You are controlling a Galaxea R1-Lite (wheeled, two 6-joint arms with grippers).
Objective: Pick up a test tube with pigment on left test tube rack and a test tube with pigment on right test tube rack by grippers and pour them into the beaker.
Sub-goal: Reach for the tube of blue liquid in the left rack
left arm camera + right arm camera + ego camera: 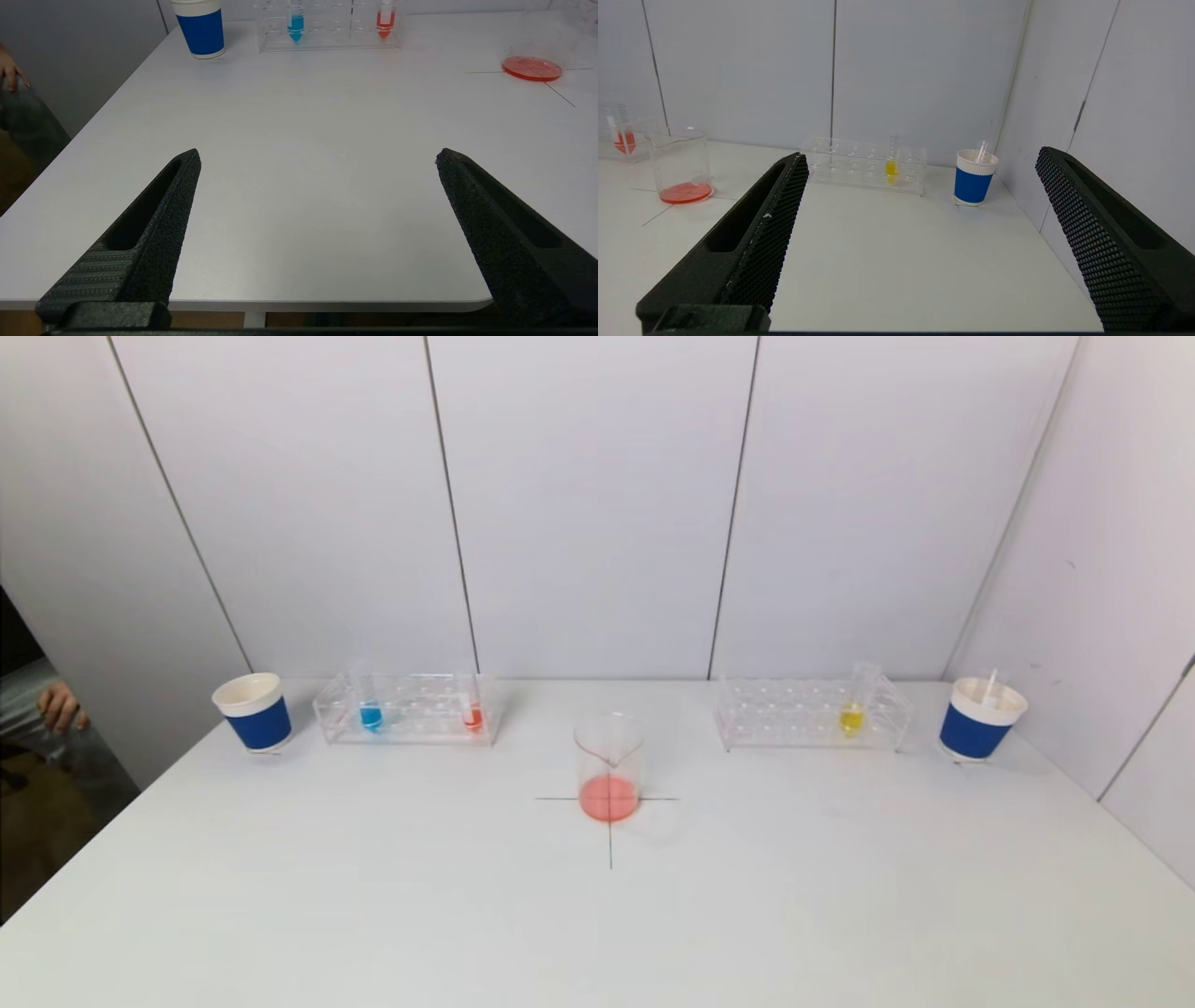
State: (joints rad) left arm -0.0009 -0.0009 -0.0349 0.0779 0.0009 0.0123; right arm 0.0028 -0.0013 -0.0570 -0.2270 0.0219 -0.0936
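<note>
The clear left test tube rack stands at the back left with a blue-pigment test tube and a red-pigment test tube. The right test tube rack holds a yellow-pigment test tube. A glass beaker with red liquid sits on a marked cross at the centre. Neither gripper shows in the head view. My left gripper is open over the table's near edge, far from the left test tube rack. My right gripper is open, well short of the yellow-pigment test tube.
A blue-and-white paper cup stands left of the left rack. Another cup right of the right rack holds an empty tube. White wall panels close the back and right. A person's hand shows at the far left.
</note>
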